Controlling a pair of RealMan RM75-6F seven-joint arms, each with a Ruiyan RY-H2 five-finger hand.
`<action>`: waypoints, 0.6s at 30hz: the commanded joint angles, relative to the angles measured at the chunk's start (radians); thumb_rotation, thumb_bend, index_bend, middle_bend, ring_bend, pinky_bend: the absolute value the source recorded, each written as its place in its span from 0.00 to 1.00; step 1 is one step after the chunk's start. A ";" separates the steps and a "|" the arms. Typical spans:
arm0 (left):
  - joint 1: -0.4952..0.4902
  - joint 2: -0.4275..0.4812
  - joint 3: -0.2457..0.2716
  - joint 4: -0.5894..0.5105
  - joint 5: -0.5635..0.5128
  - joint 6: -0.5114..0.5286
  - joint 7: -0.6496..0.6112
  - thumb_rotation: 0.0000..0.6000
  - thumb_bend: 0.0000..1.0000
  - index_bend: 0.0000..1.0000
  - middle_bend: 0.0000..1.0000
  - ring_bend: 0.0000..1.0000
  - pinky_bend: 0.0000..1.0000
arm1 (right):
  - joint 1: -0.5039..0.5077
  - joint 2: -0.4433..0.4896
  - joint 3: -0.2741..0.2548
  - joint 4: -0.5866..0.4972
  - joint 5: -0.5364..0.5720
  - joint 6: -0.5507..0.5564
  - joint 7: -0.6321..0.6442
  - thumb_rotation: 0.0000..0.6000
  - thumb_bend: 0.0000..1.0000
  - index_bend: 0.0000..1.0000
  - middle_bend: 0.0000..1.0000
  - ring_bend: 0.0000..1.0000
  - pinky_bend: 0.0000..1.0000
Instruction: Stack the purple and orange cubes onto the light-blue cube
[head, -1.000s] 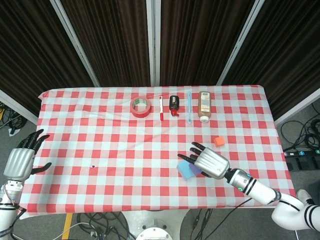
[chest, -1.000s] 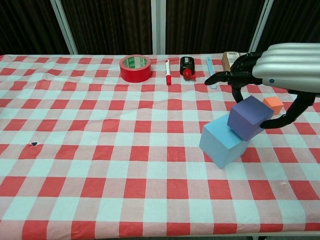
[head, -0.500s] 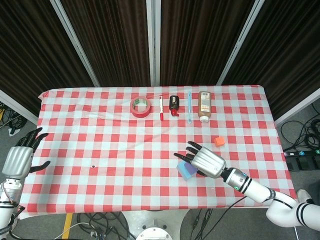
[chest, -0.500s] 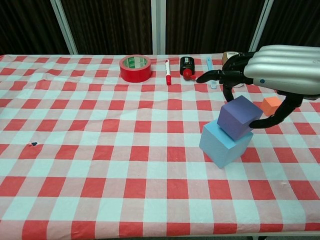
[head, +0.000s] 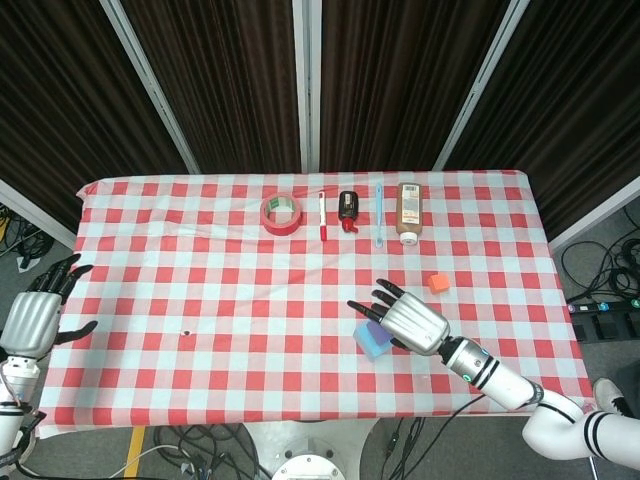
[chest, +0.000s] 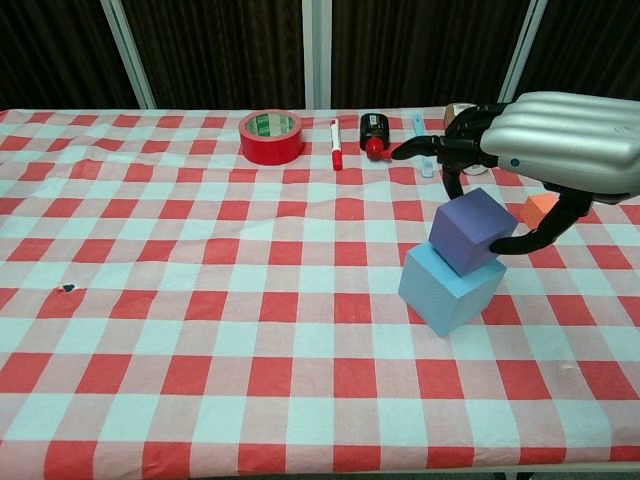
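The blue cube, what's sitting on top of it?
The purple cube sits tilted on the blue cube, held by the right hand. The purple cube covers part of the blue cube's top. From the head view, the hand hides most of the purple cube.

Right hand (chest: 545, 140) out over the table's right half, palm down, dark fingers (chest: 455, 150) curled downward, thumb hooked underneath, gripping. Right forearm (head: 500, 375) running in from the lower right corner, wrist low. Left hand (head: 35, 315) off the table's left edge, raised, fingers (head: 65, 270) spread and pointing level toward the table's far side, nothing held. Left hand seen only from the head camera.
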 joint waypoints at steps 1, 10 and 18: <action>-0.001 0.001 -0.001 0.004 -0.001 -0.001 -0.007 1.00 0.20 0.23 0.19 0.13 0.24 | -0.002 -0.003 0.005 -0.016 0.016 -0.010 -0.010 1.00 0.17 0.01 0.49 0.20 0.13; -0.003 0.003 0.000 0.010 0.002 -0.002 -0.021 1.00 0.20 0.23 0.19 0.13 0.24 | -0.010 0.014 0.012 -0.069 0.061 -0.035 -0.050 1.00 0.17 0.01 0.49 0.20 0.13; -0.004 0.006 0.001 0.007 0.002 -0.004 -0.023 1.00 0.20 0.23 0.19 0.13 0.24 | 0.001 0.019 0.013 -0.077 0.075 -0.066 -0.053 1.00 0.15 0.01 0.49 0.20 0.13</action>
